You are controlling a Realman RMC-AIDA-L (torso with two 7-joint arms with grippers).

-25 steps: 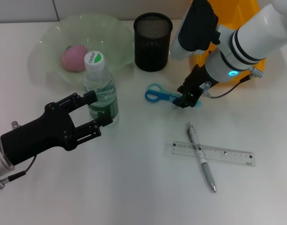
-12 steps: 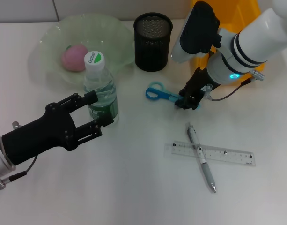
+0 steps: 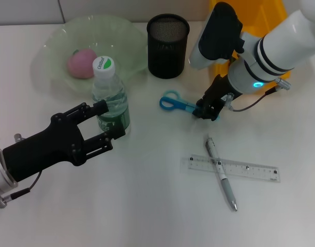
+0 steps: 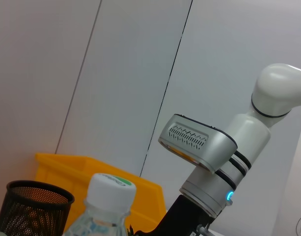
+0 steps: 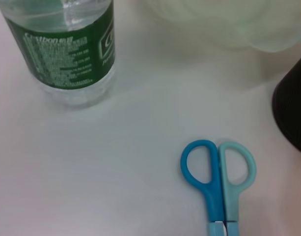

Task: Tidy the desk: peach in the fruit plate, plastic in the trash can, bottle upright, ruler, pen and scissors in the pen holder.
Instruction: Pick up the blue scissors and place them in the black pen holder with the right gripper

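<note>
The clear bottle (image 3: 111, 98) with a green label stands upright, and my left gripper (image 3: 112, 120) is open with both fingers in front of it. The blue scissors (image 3: 171, 102) lie flat in front of the black mesh pen holder (image 3: 168, 46). My right gripper (image 3: 207, 111) grips their blade end. In the right wrist view the scissors' handles (image 5: 217, 169) show beside the bottle (image 5: 67, 49). The pen (image 3: 221, 174) lies across the clear ruler (image 3: 249, 170). The pink peach (image 3: 81, 64) sits in the green fruit plate (image 3: 54, 36).
A yellow bin (image 3: 265, 13) stands behind my right arm, at the back right. The pen holder stands between it and the plate. White tabletop spreads open along the front and at the left of the ruler.
My right gripper has shifted slightly right and down onto the scissors' blade end. The left arm and the bottle have not moved.
</note>
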